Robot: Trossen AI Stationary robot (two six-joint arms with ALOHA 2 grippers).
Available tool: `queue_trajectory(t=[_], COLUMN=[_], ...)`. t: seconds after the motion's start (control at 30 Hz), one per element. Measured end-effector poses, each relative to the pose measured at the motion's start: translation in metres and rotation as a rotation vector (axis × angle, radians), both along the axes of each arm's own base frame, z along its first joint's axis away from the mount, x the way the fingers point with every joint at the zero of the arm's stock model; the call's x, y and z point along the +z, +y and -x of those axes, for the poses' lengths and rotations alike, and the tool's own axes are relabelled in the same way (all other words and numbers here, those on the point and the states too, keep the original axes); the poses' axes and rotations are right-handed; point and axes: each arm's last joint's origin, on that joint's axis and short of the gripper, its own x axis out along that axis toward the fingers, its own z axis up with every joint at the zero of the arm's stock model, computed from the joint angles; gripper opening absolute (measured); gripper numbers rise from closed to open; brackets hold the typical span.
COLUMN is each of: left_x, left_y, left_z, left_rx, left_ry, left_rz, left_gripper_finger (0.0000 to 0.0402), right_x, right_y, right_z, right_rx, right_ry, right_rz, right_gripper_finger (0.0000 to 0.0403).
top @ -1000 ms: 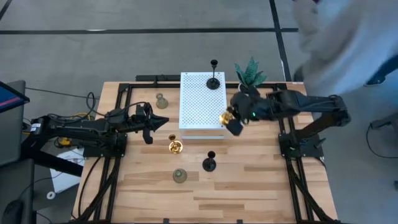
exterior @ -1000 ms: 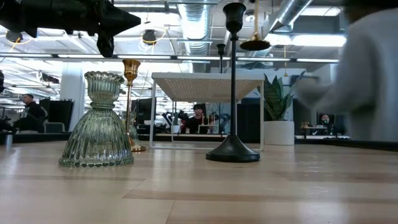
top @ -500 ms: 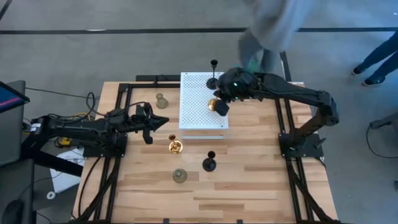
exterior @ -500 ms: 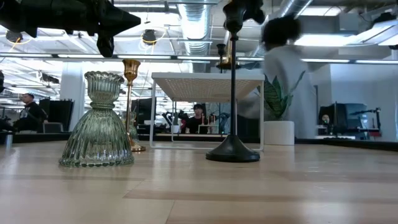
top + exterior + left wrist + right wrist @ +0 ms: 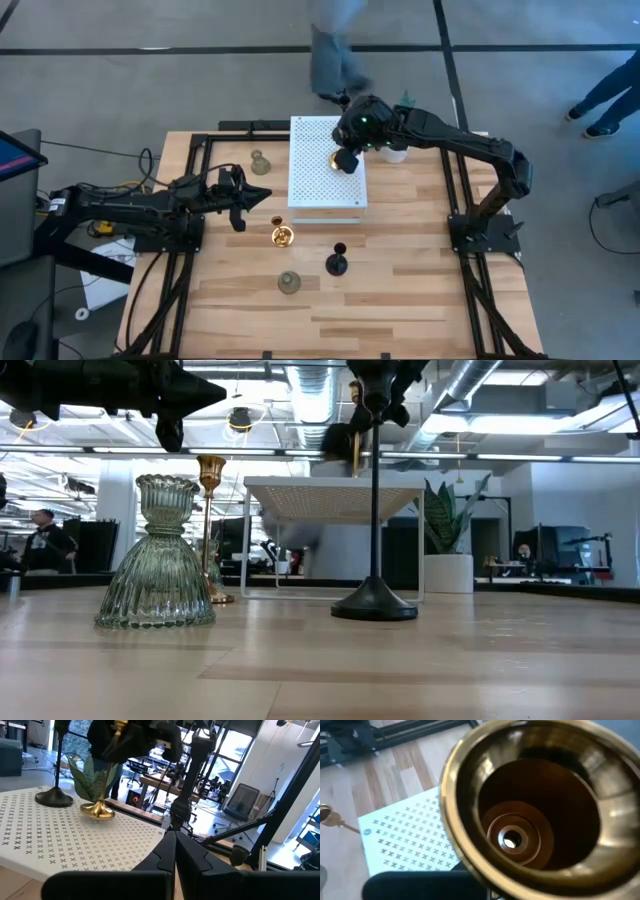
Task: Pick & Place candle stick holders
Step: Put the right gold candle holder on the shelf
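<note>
We hold a gold candle stick holder (image 5: 102, 795) clenched in the right gripper (image 5: 347, 158), its base at the white perforated platform (image 5: 310, 190) near the far right corner. Releasing while tilted would topple it away from the neighbouring black holder (image 5: 56, 794). The left gripper (image 5: 236, 205) waits, fingers closed, near the table's left edge.
</note>
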Motion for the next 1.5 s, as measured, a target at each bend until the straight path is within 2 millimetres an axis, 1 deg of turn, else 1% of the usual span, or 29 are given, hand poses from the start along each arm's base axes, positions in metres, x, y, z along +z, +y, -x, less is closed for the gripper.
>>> queue_trajectory(t=[0.37,0.83,1.1,1.33,1.5], left_x=[0.000,0.000,0.000,0.000,0.000], left_y=[0.000,0.000,0.000,0.000,0.000], left_z=[0.000,0.000,0.000,0.000,0.000], left_rx=[0.000,0.000,0.000,0.000,0.000], left_ry=[0.000,0.000,0.000,0.000,0.000], left_rz=[0.000,0.000,0.000,0.000,0.000], left_gripper_finger=[0.0010,0.0010,0.0010,0.0010,0.0010], right_x=[-0.001,-0.001,-0.005,-0.003,-0.011], right_y=[-0.014,-0.016,-0.014,-0.015,-0.017], right_z=[0.007,0.008,0.012,0.009,0.003], right_rx=[-0.019,-0.014,-0.015,-0.015,-0.016], right_ry=[0.004,0.006,0.053,0.020,0.046], right_rz=[-0.029,-0.043,-0.066,-0.050,-0.064], right_gripper_finger=[0.0001,0.0001,0.0001,0.0001,0.0001])
